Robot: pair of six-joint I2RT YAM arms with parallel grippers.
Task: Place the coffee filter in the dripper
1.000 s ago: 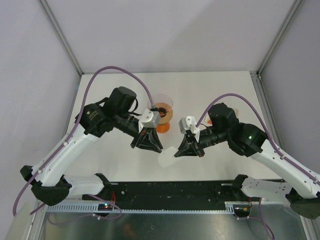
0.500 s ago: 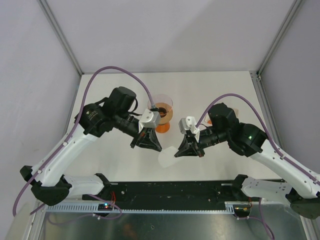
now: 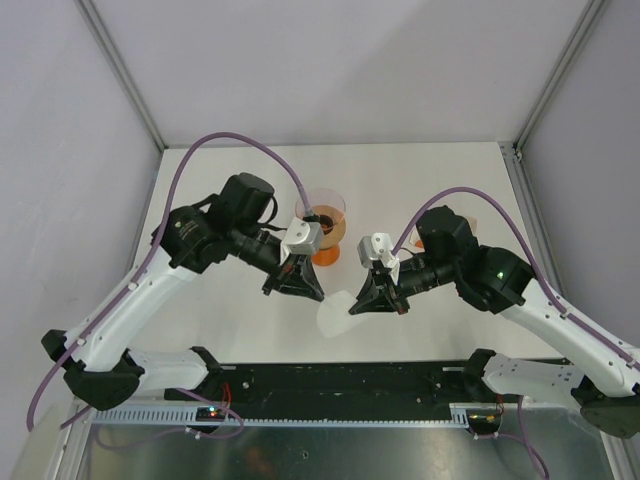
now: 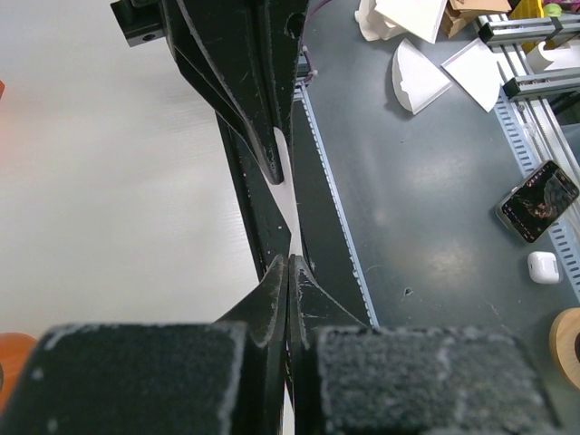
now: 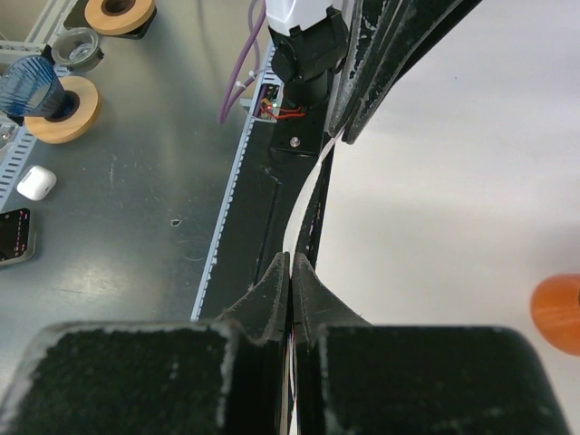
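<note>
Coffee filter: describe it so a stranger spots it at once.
On the white table, look toward its near edge. The coffee filter is the thin white paper pinched between the left claw and the right claw. Unlike it, the clear dripper stands farther back, untouched.

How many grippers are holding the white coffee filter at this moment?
2. The left gripper has its fingers shut on the left edge of the coffee filter, and the right gripper pinches its right edge. The paper spans the gap between them.
</note>
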